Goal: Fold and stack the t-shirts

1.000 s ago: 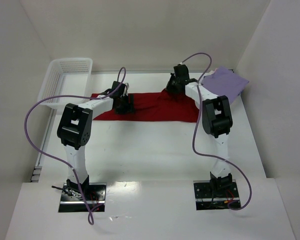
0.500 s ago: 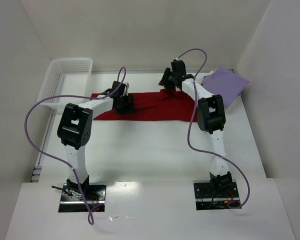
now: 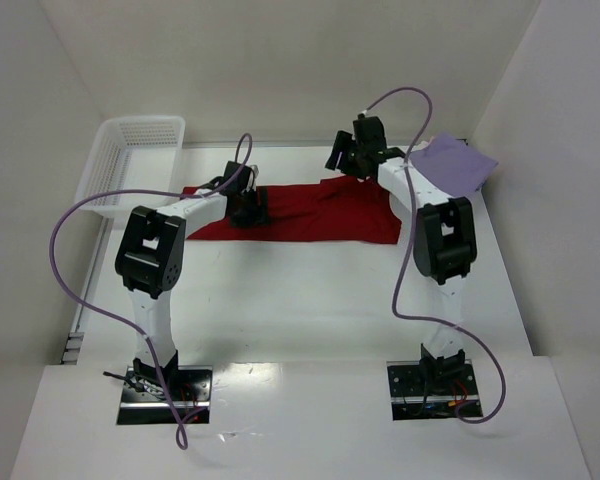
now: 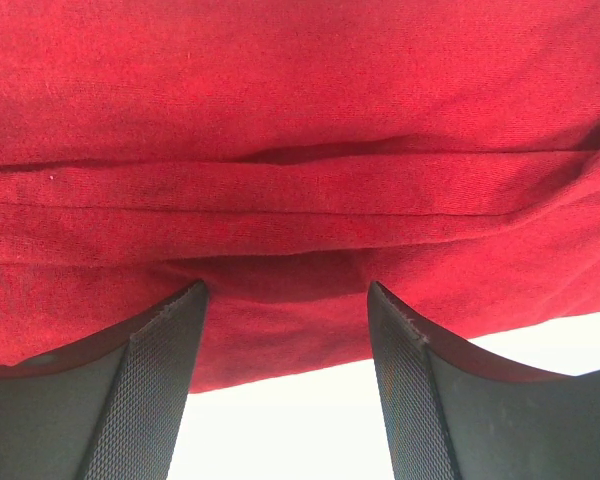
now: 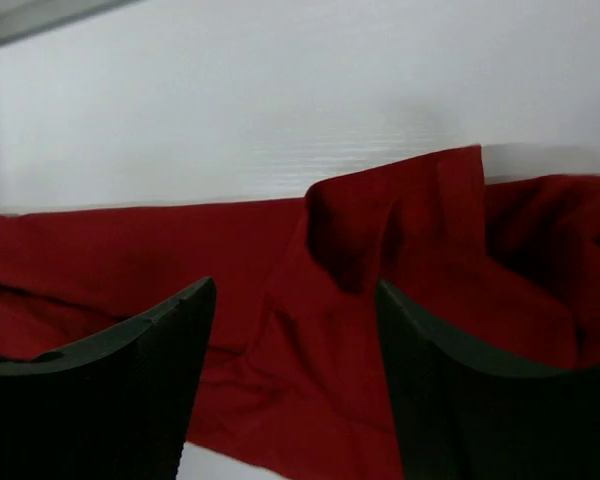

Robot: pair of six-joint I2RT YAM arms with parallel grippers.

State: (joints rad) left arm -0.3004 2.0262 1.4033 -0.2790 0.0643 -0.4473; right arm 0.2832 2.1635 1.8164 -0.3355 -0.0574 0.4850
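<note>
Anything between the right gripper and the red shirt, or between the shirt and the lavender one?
Nothing visible. The right gripper hangs open over the far edge of the dark red t-shirt. No object shows between that shirt and the folded lavender t-shirt; only the right arm itself crosses above that gap.

Two t-shirts on the one table (image 3: 300, 300): one dark red t-shirt (image 3: 300, 215) and one lavender t-shirt (image 3: 460, 168). One white mesh basket (image 3: 130, 160). Two arms, the left arm (image 3: 150, 255) and the right arm (image 3: 442, 240), each with one pincer, the left pincer (image 4: 285, 290) and the right pincer (image 5: 295, 290), plus two purple cables, the left cable (image 3: 51, 250) and the right cable (image 3: 396, 295), and two metal base plates, the left plate (image 3: 195, 405) and the right plate (image 3: 405, 400).
</note>
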